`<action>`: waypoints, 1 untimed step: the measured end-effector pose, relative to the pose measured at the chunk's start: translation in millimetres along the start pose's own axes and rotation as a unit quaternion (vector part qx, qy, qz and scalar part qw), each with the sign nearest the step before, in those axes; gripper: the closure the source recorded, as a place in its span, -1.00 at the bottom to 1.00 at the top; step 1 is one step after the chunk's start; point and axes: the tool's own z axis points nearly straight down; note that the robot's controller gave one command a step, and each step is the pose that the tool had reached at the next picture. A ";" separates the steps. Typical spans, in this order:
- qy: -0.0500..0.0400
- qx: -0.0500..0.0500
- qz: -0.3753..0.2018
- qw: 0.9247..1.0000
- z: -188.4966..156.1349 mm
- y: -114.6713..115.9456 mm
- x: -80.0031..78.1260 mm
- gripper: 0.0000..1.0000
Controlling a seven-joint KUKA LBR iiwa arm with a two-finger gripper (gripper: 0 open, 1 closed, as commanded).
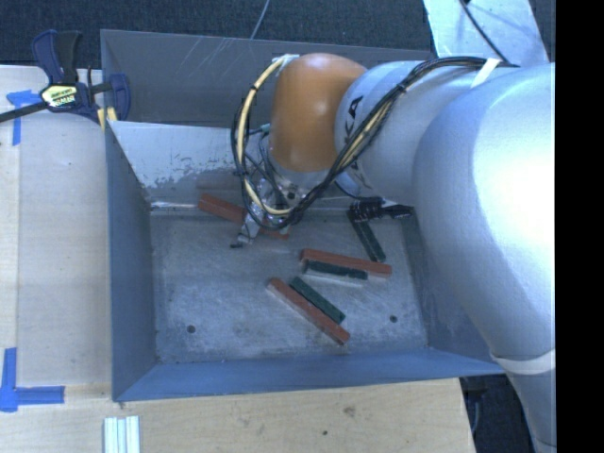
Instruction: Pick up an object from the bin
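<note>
At the back of the bin (127, 253) a red-brown strip (219, 207) is seen lying flat; just beside its right end the gripper (245, 236) is set low near the floor; whether it is wide or narrow cannot be told; nothing is seen held, so the approach is judged in hand; the strip, being nearest, is judged the likely target; alignment over it, closing and a lift are called for next; further right, red and green sticks (326, 286) and a black tool (370, 226) are seen well apart.

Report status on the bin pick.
Gripper down at the bin back wall, beside a red-brown strip. More strips mid-bin, clear of it. Black tool toward view's right.
</note>
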 end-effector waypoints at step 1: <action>0.000 0.000 0.001 1.000 -1.6 -0.1 -0.1 1.00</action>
